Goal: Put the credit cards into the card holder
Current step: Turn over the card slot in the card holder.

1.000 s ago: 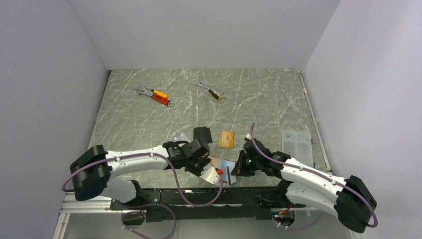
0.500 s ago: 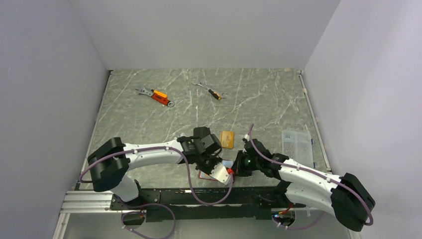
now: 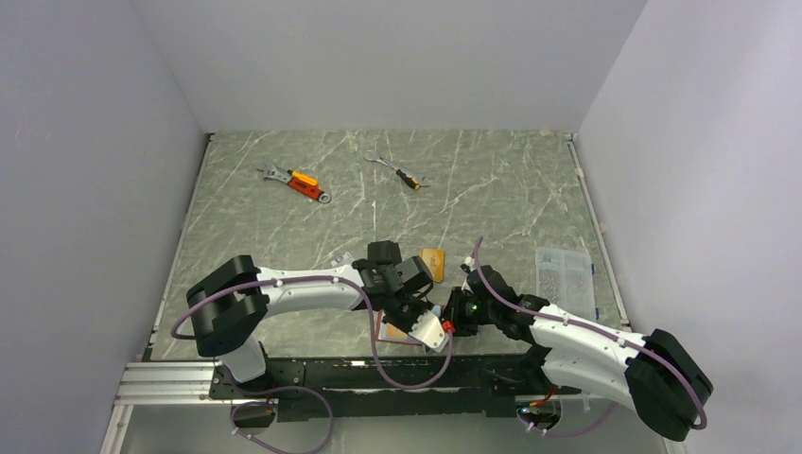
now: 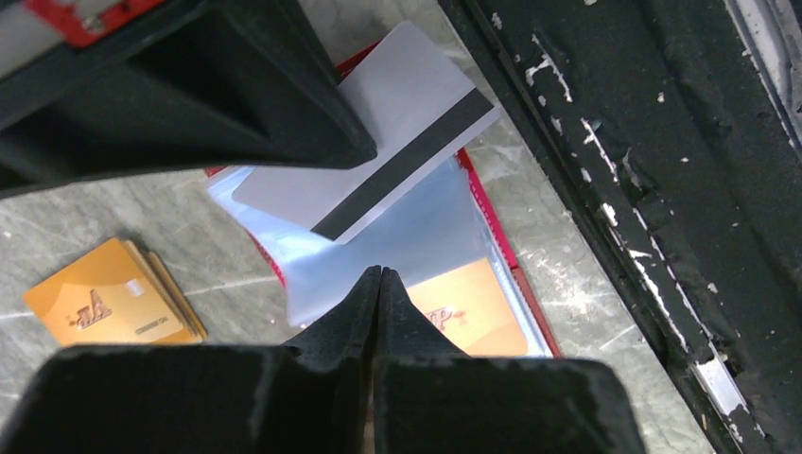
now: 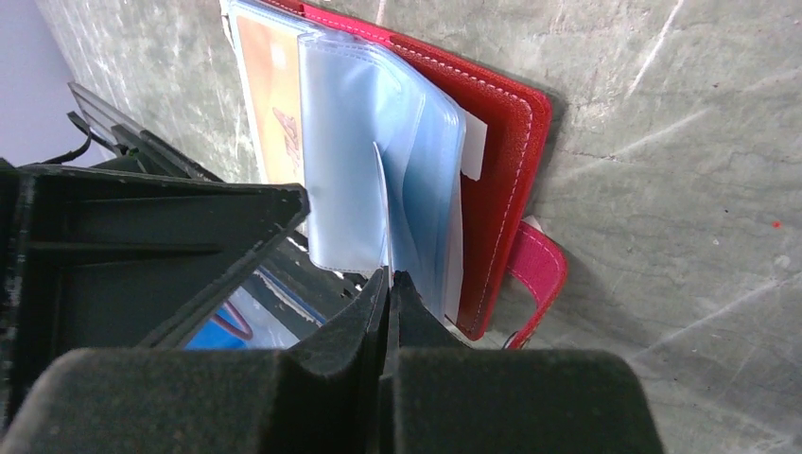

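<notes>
The red leather-like folding card holder (image 5: 506, 123) lies open on the grey marbled counter (image 3: 492, 189), at the middle of its near edge, with its pale blue transparent pockets (image 4: 397, 241) fanned upward. The right gripper (image 5: 390, 276) has its fingers pressed together on a silver-grey plastic card with a dark stripe (image 4: 407, 95). It pinches the card at one end, so that the free end can point down among the pockets. The silver-grey plastic card is over the holder, and I judge it is not yet inside a pocket.

The left gripper (image 4: 378, 274) is also pressed together, with its tips at the edge of one pocket leaf. Probably it is there to hold the leaf back and to stop the light holder from sliding. Whether the leaf is really between the fingers, I cannot tell.

A pocketed orange-gold card (image 4: 473, 307) sits already inside. A small stack of orange-gold cards (image 4: 104, 303) waits flat on the counter, just beyond the holder toward the far edge. An orange-handled wrench (image 3: 295, 182) and a smaller wrench (image 3: 402, 175) lie well apart, near the far edge. A clear plastic box (image 3: 563, 274) is near the right edge.
</notes>
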### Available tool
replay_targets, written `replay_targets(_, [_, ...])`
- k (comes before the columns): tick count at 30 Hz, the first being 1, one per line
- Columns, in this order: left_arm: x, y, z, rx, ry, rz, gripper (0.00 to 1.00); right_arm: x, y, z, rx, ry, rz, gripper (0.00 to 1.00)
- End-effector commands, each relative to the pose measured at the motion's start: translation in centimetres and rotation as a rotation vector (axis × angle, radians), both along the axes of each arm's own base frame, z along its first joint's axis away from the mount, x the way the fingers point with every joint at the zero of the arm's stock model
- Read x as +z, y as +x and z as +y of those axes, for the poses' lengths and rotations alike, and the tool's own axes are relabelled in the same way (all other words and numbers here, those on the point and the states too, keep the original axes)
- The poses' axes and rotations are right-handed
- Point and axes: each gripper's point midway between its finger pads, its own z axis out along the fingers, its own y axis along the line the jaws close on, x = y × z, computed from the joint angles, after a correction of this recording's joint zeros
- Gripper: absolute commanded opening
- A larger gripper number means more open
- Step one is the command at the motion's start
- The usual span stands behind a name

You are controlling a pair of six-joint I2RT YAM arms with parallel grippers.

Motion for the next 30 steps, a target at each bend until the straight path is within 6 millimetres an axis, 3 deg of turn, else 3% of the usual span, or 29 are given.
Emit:
replay_targets(1, [0.1, -0.9, -1.7, -0.044, -0.029, 0.008, 0.03, -0.2, -0.2, 0.0, 0.002, 0.017, 0.008, 0.00])
replay_targets(7, [-1.5, -0.5, -1.0, -0.044, 0.032, -0.031, 0.03, -0.3, -0.2, -0.1, -0.001, 0.022, 0.006, 0.00])
replay_targets(12, [-2.0, -0.1, 0.7, -0.033, 0.069, -0.083, 0.01, -0.1, 0.1, -1.3, -0.017, 0.006, -0.011, 0.00])
replay_targets(18, [-1.4, -0.1, 1.1, -0.017, 0.052, -0.094, 0.01, -0.3, 0.0, -2.0, -0.029, 0.009, -0.005, 0.00])
replay_targets(30, [0.3, 0.0, 0.8, 0.010, 0.009, -0.101, 0.01, 0.1, 0.6, -0.6, -0.007, 0.051, 0.002, 0.00])
